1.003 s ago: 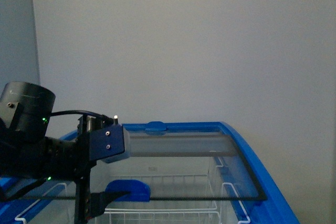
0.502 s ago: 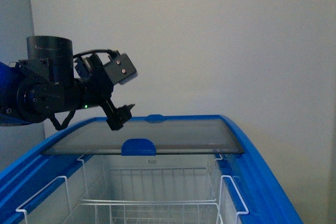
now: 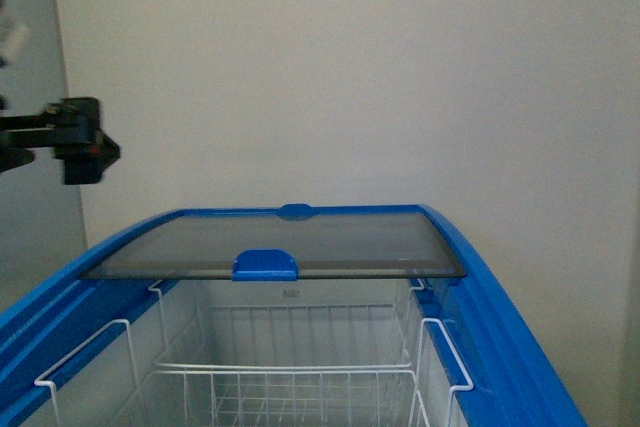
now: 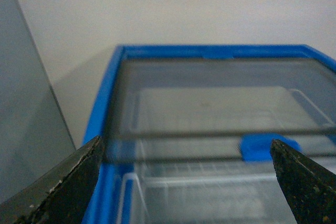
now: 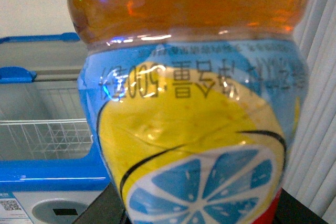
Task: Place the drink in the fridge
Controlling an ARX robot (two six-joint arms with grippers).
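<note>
— Two pincers, so take the left one first. How does it stand?
— The left pincer (image 4: 184,182) gapes wide. Its fingers (image 4: 63,187) are far apart with nothing between them. In the front view the left arm (image 3: 70,137) shows blurred, high by the wall (image 3: 350,67).
— What lies ahead of that pincer?
— The fridge (image 4: 107,129), beyond and below the fingers. A glass lid (image 4: 220,98) covers its far half. The lid's blue handle (image 4: 268,148) sits on the near edge, closer to one finger than the other. On the pincer's side of the lid the chest is open, and white wire baskets (image 3: 290,377) hang inside.
— Where is the drink?
— In the right pincer (image 5: 197,216), which is closed on it. The drink (image 5: 194,129) fills that wrist view: amber liquid, and a blue label with a yellow lemon slice and a red patch at one edge. Dark parts of the pincer show at both flanks of it.
— Is it inside the fridge?
— No. The fridge's blue rim (image 5: 47,174) and one basket lie beyond the drink, apart from the pincer's hold.
</note>
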